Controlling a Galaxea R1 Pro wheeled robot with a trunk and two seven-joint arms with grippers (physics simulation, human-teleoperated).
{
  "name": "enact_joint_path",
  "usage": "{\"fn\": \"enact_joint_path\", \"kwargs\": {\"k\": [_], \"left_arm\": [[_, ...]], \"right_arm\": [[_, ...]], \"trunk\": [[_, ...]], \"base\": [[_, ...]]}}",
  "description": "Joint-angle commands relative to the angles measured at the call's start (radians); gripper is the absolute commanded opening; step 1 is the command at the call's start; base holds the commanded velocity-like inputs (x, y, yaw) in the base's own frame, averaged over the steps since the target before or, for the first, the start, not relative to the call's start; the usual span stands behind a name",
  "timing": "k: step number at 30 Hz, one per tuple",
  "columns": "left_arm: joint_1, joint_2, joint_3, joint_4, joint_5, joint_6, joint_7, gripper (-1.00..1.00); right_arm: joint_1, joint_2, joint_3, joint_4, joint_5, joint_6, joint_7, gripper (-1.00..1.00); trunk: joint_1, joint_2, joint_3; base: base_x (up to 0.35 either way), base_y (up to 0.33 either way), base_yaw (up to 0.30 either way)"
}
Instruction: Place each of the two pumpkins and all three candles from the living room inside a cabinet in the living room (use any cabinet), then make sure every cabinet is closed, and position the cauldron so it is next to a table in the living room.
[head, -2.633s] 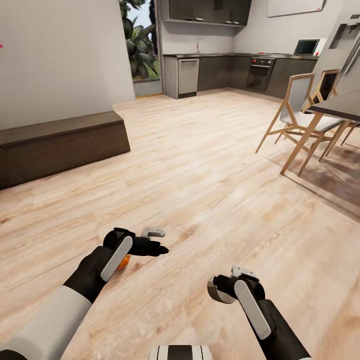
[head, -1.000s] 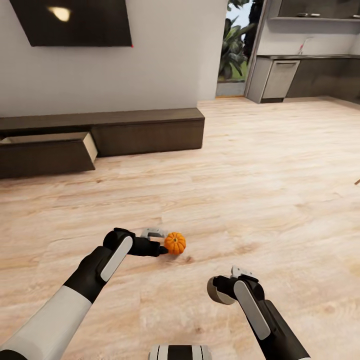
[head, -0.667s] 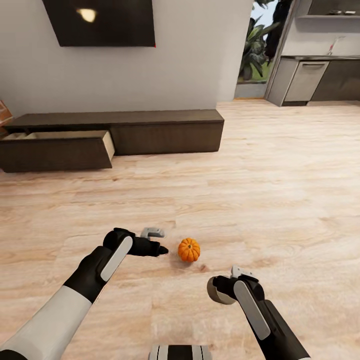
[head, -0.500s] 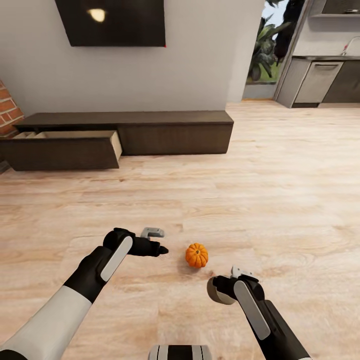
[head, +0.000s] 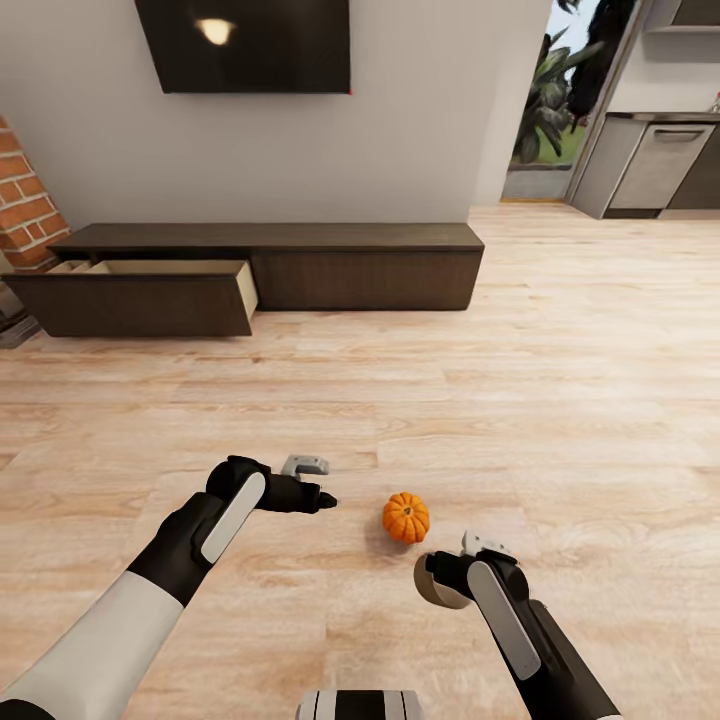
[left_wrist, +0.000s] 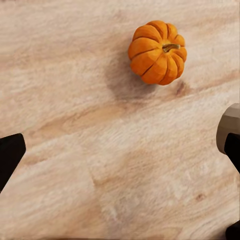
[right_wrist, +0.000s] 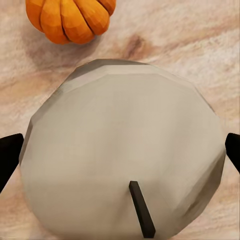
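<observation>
The cabinet (head: 365, 265) stands along the far wall with one drawer (head: 140, 300) pulled open. The pumpkin (head: 406, 517) sits upright on the floor (head: 560, 400) between both arms, just beyond the right gripper (head: 440, 580), which grasps a candle (right_wrist: 125, 165). The left gripper (head: 318, 482), jaws released and empty, lies to the pumpkin's left, somewhat farther off.

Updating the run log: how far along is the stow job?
Done: nothing confirmable; the cabinet has its drawer open, contents unseen. In hand: right gripper shut on a candle; left gripper open, empty. Left: the pumpkin lies on the floor between the grippers; stow both, close the drawer. The rest can't be judged here.
</observation>
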Motion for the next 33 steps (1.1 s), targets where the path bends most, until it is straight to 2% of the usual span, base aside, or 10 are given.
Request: {"fn": "enact_joint_path", "kwargs": {"k": [1,12,24,33], "left_arm": [[-0.001,0.001,-0.002,-0.001,0.002,0.002,0.002,1.0],[-0.001,0.001,-0.002,-0.001,0.002,0.002,0.002,1.0],[-0.001,0.001,-0.001,0.001,0.002,0.002,0.002,1.0],[-0.001,0.001,-0.001,0.0,0.002,0.002,0.002,1.0]], "right_arm": [[0.0,0.0,0.001,-0.001,-0.013,-0.001,-0.011,-1.0],[0.0,0.0,0.001,-0.001,-0.014,-0.002,-0.011,-1.0],[0.0,0.0,0.001,-0.003,-0.015,-0.002,-0.011,-1.0],[0.0,0.0,0.001,-0.003,-0.015,-0.001,-0.011,-1.0]], "trunk": [[0.0,0.0,-0.001],[0.0,0.0,-0.001],[0.0,0.0,-0.001],[0.0,0.0,-0.001]], "base": [[0.001,0.0,0.253],[0.1,0.0,0.267],[0.248,0.077,0.058],[0.249,0.109,0.244]]}}
